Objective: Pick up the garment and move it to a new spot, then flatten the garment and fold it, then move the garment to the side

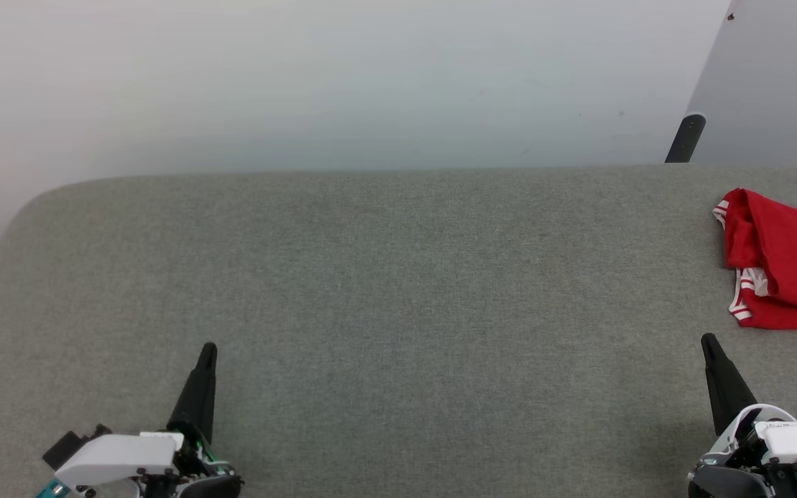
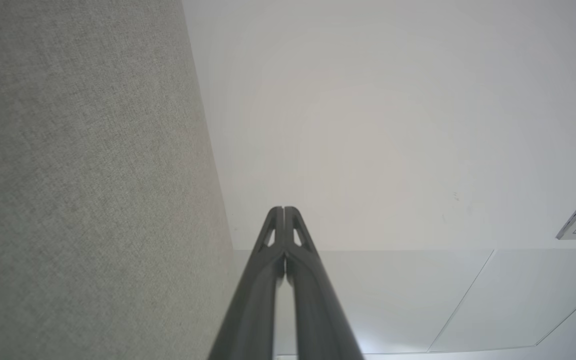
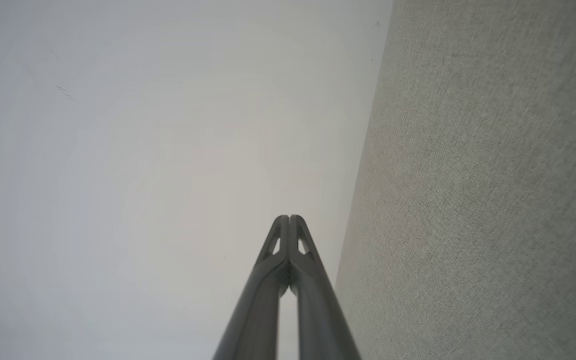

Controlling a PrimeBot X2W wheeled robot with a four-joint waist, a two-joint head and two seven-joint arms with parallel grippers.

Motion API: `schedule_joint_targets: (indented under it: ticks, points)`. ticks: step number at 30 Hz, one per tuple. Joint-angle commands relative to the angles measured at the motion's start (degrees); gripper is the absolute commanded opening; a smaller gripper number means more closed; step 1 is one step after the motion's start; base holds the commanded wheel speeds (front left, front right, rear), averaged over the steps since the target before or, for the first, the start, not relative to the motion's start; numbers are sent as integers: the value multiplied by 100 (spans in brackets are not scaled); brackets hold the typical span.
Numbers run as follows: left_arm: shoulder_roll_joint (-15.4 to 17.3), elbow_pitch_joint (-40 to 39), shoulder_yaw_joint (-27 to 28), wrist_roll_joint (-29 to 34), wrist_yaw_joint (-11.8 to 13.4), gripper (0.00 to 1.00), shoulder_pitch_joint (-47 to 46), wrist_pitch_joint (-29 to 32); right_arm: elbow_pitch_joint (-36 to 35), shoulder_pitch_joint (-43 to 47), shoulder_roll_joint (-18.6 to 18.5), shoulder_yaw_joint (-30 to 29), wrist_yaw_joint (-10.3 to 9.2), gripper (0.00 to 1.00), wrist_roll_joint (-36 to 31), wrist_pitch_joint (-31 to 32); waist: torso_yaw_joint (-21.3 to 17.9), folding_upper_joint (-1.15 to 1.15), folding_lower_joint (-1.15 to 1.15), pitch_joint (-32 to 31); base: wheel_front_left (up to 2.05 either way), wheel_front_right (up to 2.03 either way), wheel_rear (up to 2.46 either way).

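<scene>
The red garment with red-striped white trim lies folded at the far right edge of the grey table, cut off by the head view's right border. My left gripper hovers above the table at the lower left, shut and holding nothing; its tips meet in the left wrist view. At the lower right, my right gripper is also shut and holding nothing, just below the garment without touching it. In the right wrist view its tips are pressed together.
The grey fabric table spans the head view, with its rounded far-left corner. Behind it is a pale wall. A dark leg of a grey panel stands at the back right.
</scene>
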Motion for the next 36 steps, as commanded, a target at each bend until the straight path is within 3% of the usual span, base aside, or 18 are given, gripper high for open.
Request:
schedule_joint_targets:
  ticks: [1,36]
  points:
    - [4,7,16,-11,0,0,-54,15,-1,-14,20,-3,2,0,22,13,0,0,0,0,0,0,0]
    - [4,6,11,-16,0,0,-53,10,-1,-14,19,-1,2,0,23,12,0,0,0,0,0,0,0]
